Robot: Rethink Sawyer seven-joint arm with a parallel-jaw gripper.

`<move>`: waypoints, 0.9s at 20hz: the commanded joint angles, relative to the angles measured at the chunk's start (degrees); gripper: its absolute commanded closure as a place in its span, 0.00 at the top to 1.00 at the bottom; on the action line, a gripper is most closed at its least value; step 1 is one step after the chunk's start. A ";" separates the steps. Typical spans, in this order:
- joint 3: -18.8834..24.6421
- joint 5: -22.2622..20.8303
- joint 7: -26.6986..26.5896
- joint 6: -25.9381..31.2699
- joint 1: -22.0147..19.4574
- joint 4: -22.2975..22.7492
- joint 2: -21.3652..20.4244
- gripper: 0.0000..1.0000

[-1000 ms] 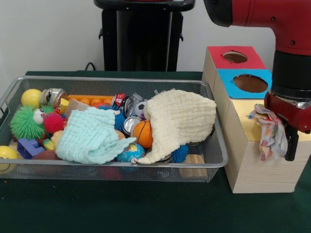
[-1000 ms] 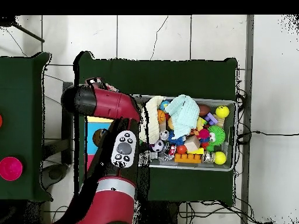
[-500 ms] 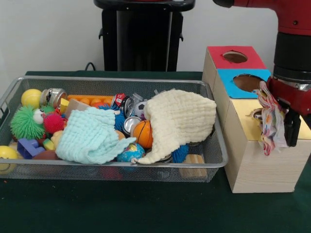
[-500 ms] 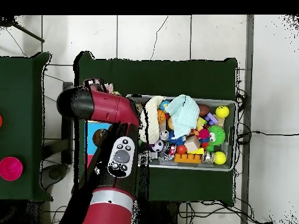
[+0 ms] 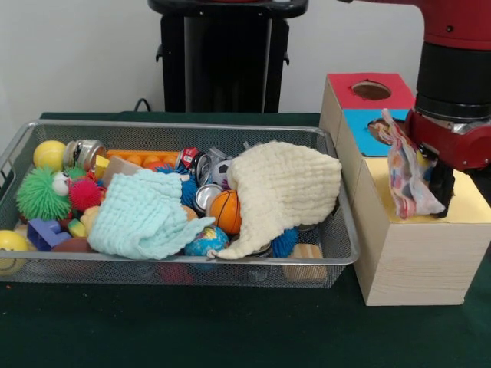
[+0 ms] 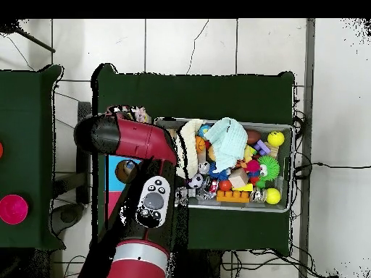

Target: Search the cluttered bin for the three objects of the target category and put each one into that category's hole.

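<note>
Gripper (image 5: 430, 172) closed on a patterned cloth (image 5: 409, 172), hanging it just above the yellow top of the wooden box (image 5: 418, 253), likely so the loose folds can be lowered into that section's hole, hidden here behind the cloth. Beside the box, wire bin (image 5: 337, 257) holding a cream cloth (image 5: 288, 188) and a mint cloth (image 5: 142, 218) draped over toys, probably the remaining targets. No readable labels or writing anywhere.

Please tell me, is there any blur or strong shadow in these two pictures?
Front view: even, soft lighting, no hard shadows; the patterned cloth hanging at the hand looks slightly smeared. Overhead view: the arm partly hides the boxes' tops, and the bin contents are too small to read clearly.
</note>
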 commanded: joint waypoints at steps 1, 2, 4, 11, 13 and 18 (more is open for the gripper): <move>1.00 -4.24 0.80 11.92 -2.95 6.57 4.36 0.00; 1.69 -4.14 0.48 10.32 -3.37 6.89 4.95 0.00; 1.74 -4.10 1.16 8.60 -2.88 7.24 5.94 0.00; 4.64 -2.59 2.25 4.11 -2.82 11.20 6.81 0.00; 4.27 -2.06 3.99 3.73 -1.87 11.20 7.52 0.00; 10.17 0.24 2.81 -1.42 -4.92 14.12 8.07 0.00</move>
